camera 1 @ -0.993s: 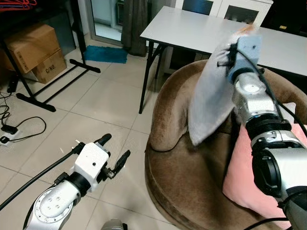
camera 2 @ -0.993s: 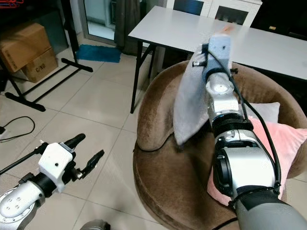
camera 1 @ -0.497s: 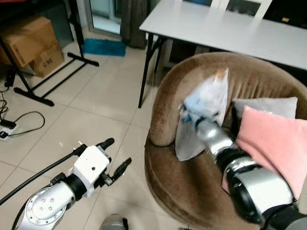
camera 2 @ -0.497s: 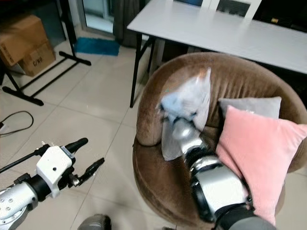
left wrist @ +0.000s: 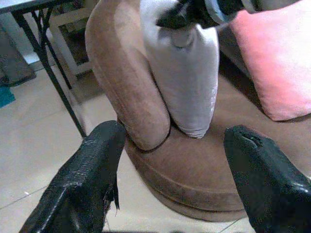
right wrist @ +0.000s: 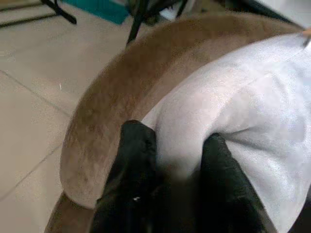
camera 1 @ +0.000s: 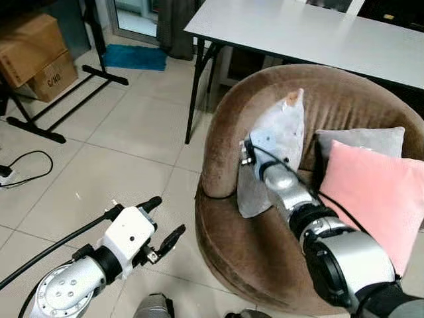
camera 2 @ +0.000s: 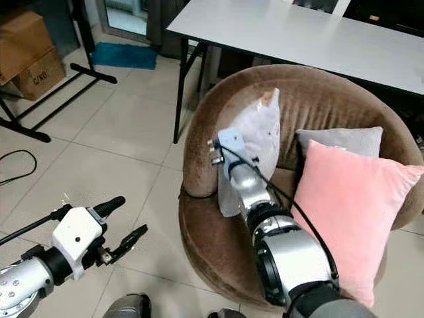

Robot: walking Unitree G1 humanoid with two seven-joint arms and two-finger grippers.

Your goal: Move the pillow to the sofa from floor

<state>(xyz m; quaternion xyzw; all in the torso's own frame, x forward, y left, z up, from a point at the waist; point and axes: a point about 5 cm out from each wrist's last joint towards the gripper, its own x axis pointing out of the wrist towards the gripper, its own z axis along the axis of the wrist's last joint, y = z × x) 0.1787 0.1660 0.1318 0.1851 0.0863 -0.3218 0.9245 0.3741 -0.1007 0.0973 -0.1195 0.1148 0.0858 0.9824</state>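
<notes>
While right fingers (right wrist: 170, 170) pinch pillow (camera 1: 281, 139), box reads "C/NO" (camera 1: 50, 78)

White table (camera 1: 318, 33); cardboard boxes (camera 1: 33, 56); pink cushion (camera 1: 371, 192).

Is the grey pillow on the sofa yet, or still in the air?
On the sofa: the pillow stands upright, bottom corner on the seat, against the armrest, right gripper pinching it.

**Silver arms, white wrist block, black fingers**

The left arm (camera 1: 66, 295) is a silver cylinder with a ring of small screws, a black collar, then a boxy white wrist housing (camera 1: 127, 232). A black cable (camera 1: 50, 255) trails from it. The left gripper (camera 1: 162, 222) has two long black fingers. The right arm (camera 1: 344, 265) has silver segments, black joints, and a thin black cable (camera 1: 281, 159).
</notes>
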